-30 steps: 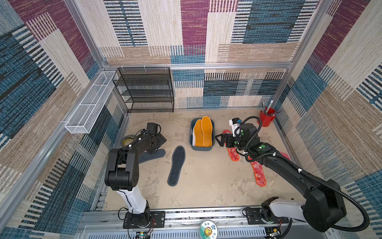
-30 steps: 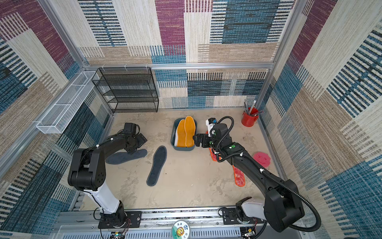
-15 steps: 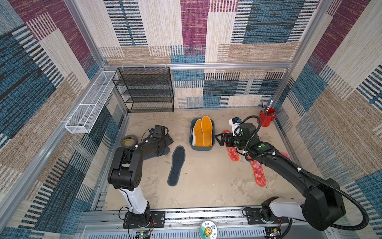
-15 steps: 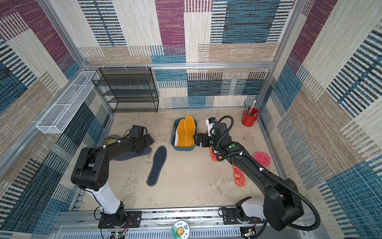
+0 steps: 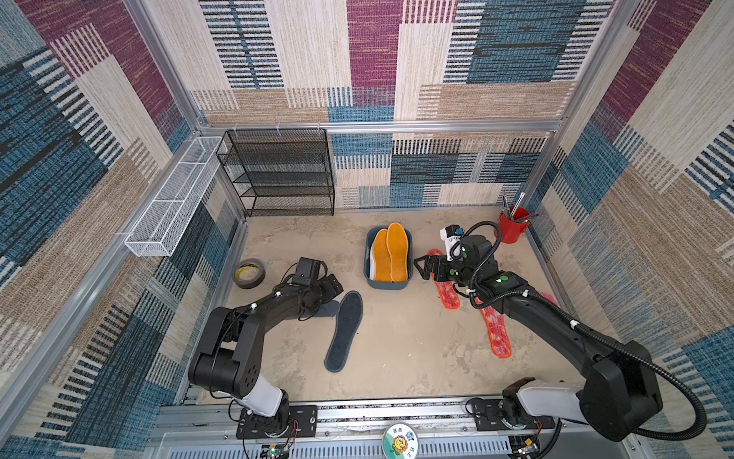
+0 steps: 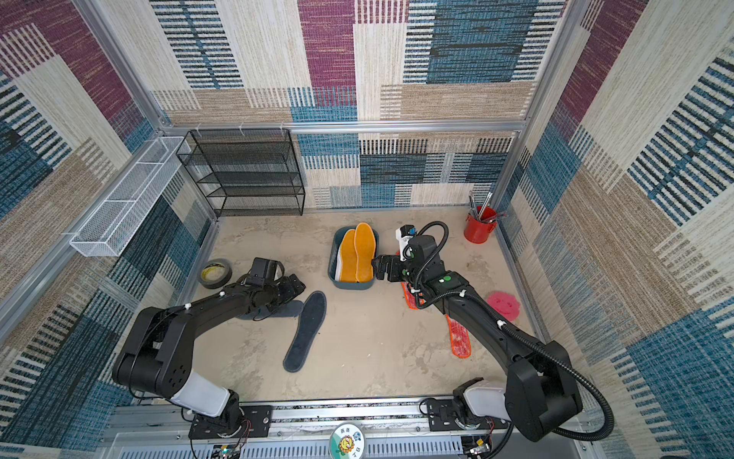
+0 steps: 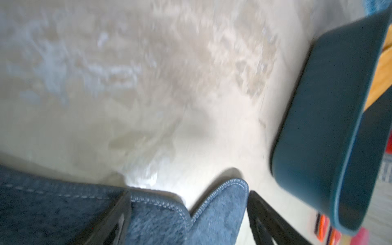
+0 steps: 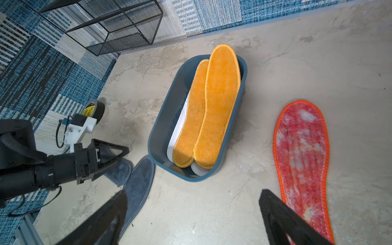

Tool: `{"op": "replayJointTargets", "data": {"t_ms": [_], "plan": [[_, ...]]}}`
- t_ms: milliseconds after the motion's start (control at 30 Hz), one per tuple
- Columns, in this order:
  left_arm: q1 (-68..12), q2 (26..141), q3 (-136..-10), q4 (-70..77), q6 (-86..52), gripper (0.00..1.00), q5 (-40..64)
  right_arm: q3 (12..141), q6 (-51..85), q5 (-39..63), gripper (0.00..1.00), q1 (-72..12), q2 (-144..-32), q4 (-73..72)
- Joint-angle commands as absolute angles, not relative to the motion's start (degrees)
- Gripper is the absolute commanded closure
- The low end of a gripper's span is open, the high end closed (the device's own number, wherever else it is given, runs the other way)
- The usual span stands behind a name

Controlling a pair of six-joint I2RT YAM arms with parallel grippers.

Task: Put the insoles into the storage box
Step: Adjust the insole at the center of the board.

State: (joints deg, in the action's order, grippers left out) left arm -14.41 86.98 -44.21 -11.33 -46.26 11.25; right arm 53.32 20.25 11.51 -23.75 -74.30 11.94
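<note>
The dark teal storage box (image 5: 387, 284) (image 6: 333, 254) (image 8: 161, 118) holds two orange-yellow insoles (image 5: 391, 254) (image 8: 214, 110) lying on white ones (image 8: 180, 125). Two dark grey insoles lie left of it, one long and fully visible (image 5: 344, 330) (image 6: 306, 330), the other (image 5: 329, 309) mostly under my left arm. My left gripper (image 5: 331, 286) (image 7: 189, 196) is open just above their two toe ends (image 7: 220, 212). Two red-white mottled insoles (image 5: 447, 294) (image 5: 495, 332) (image 8: 301, 152) lie right of the box. My right gripper (image 5: 421, 266) (image 8: 193, 193) hovers open beside the box.
A red cup of tools (image 5: 512, 228) stands at the back right. A tape roll (image 5: 249, 273) lies by the left wall. A black wire rack (image 5: 278, 175) and a white mesh basket (image 5: 174, 198) stand at the back left. A pink round object (image 6: 503, 305) lies by the right wall.
My left arm has swung right and nearer, bringing its gripper over the toe ends of the dark grey insoles and uncovering the tape roll. The right arm has barely moved.
</note>
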Motion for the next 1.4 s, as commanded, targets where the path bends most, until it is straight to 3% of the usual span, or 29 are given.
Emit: {"op": "replayJointTargets", "data": {"t_ms": [0, 333, 533, 1233, 1367], "plan": [[-14.50, 80.09, -43.16, -21.45, -45.73, 0.12, 12.39, 53.79, 20.39, 12.13, 0.02, -23.73, -74.15, 11.04], [-13.33, 52.27, -37.44, -37.15, -58.97, 0.11, -6.46, 53.13, 19.56, 13.60, 0.02, -23.73, -74.49, 9.99], [-9.35, 45.62, -26.81, -32.05, -69.26, 0.13, -4.81, 52.87, 18.51, 14.48, 0.02, -23.73, -74.76, 9.68], [2.78, 72.58, -27.76, -14.53, -64.25, 0.16, 5.54, 52.60, 18.28, 14.08, 0.02, -23.55, -73.04, 10.37], [3.41, 78.25, -29.22, -10.96, -61.64, 0.26, 9.93, 52.63, 18.28, 14.03, 0.02, -23.47, -73.17, 10.37]]}}
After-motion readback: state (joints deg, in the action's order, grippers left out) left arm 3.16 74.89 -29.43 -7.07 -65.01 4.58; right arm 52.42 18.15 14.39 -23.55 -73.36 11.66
